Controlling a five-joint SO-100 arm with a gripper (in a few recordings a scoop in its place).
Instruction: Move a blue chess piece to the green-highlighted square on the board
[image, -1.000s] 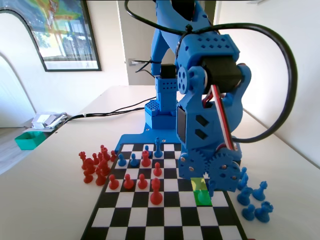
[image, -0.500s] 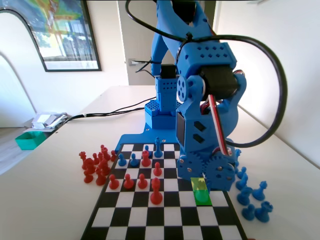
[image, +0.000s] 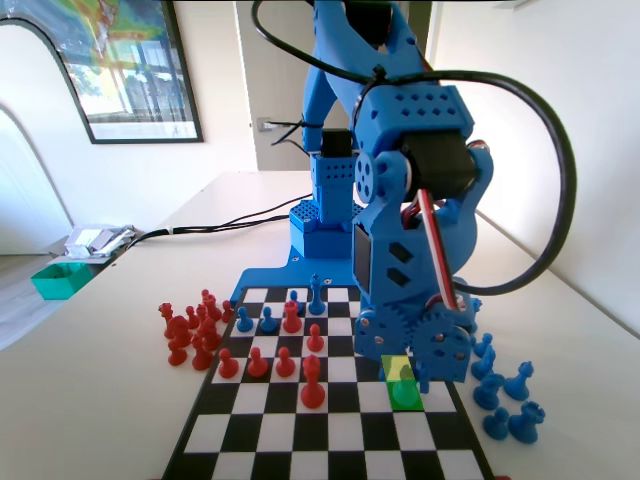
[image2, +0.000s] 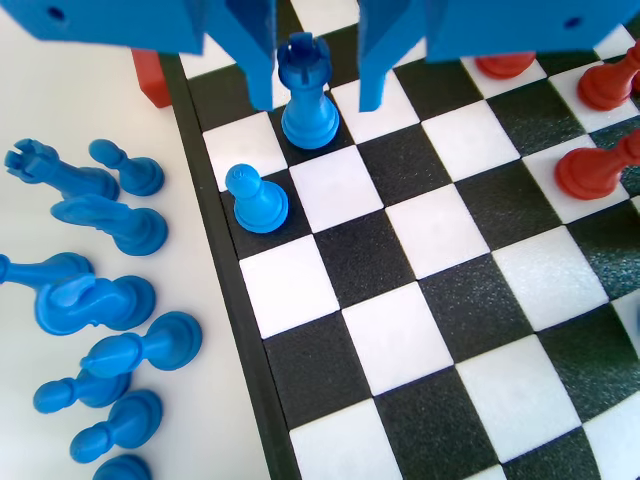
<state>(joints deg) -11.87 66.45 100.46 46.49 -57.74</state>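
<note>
Jaws stood apart, straddling a blue rook (image2: 306, 90) (untouched); the blue pawn (image2: 256, 197) sat beside it. We judged we should recentre over the pawn before closing.

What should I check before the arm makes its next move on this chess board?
1. Gripper open: ok, the jaws stand apart.
2. Jaws around the blue pawn: not ok. A taller notched-top blue piece stands between them, and the pawn is outside them on the board's edge column.
3. Pawn upright: ok.
4. Green-highlighted square free: not ok, a piece stands on it in the fixed view.
5. Spare blue pieces off the board: ok, they are beside its edge.
</note>
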